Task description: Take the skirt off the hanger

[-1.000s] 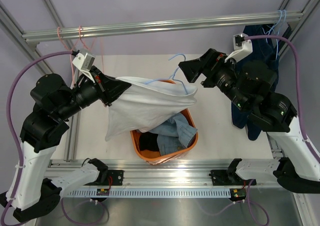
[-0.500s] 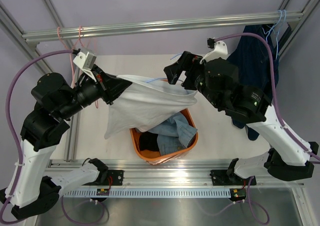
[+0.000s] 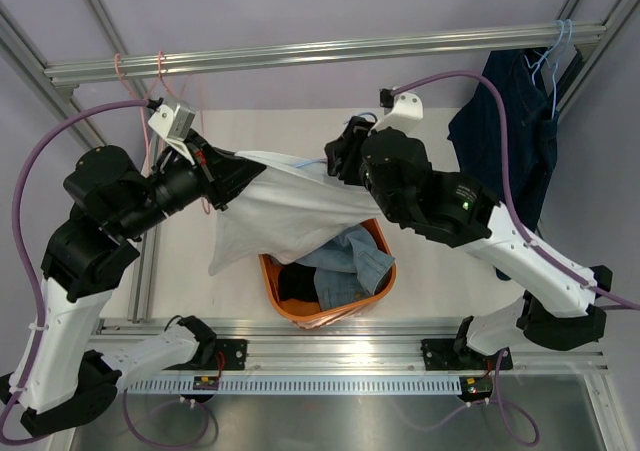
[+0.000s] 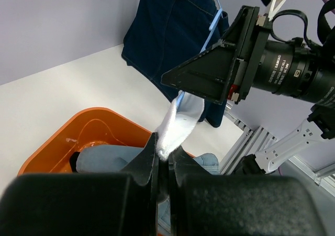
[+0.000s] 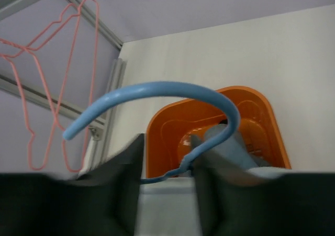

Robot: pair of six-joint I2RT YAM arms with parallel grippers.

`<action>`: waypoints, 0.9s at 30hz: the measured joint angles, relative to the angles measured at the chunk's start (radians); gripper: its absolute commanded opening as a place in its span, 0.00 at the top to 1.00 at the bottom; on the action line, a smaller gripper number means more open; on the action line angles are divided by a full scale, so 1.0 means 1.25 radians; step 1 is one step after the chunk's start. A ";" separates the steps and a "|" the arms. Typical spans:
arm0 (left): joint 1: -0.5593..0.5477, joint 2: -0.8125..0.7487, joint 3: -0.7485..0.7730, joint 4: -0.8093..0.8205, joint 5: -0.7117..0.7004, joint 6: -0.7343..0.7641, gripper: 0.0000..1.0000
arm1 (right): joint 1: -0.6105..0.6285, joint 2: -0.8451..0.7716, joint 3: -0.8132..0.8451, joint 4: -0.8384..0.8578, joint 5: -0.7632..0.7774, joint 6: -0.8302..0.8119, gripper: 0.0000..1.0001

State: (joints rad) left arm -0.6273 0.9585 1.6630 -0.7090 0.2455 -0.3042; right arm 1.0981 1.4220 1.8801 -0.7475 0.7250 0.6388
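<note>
My left pincer [image 4: 163,155] is clamped tight on one end of the skirt [image 3: 290,211], a pale, near-white cloth pinched right between the fingertips. The skirt stretches from there across to my right pincer [image 3: 338,159], hanging in the air above the orange basket [image 3: 385,261], its loose lower edge drooping toward the left rim. The hanger [image 5: 157,89] is light-blue wire. Its hook curves up and over in front of my right wrist camera, and its twisted neck sits in the gap between my 2 right fingers, close against 1 of them. The skirt's top edge fills the bottom of that gap. The fingers stand on either side, but I cannot tell whether they have bitten. In the basket lies a light-blue denim garment [image 3: 350,266] over something black. Dark jeans [image 3: 505,121] hang far right above the counter [image 3: 280,131].
</note>
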 measured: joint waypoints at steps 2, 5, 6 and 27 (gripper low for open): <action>0.000 0.000 0.000 -0.001 -0.001 0.000 1.00 | 0.007 0.001 -0.015 0.009 0.023 -0.004 1.00; -0.001 -0.002 0.000 -0.003 -0.001 0.000 1.00 | 0.009 0.001 -0.019 0.035 0.055 -0.019 1.00; -0.002 -0.002 -0.001 -0.003 0.000 0.000 1.00 | 0.011 -0.001 -0.019 0.046 0.067 -0.031 1.00; -0.005 -0.062 -0.094 -0.001 0.074 -0.003 1.00 | -0.019 -0.084 -0.051 0.056 0.053 -0.196 1.00</action>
State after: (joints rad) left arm -0.6342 0.8810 1.5452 -0.7097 0.3378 -0.3077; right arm 1.0740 1.3170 1.8164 -0.6777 0.7914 0.3943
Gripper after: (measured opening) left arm 0.020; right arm 0.190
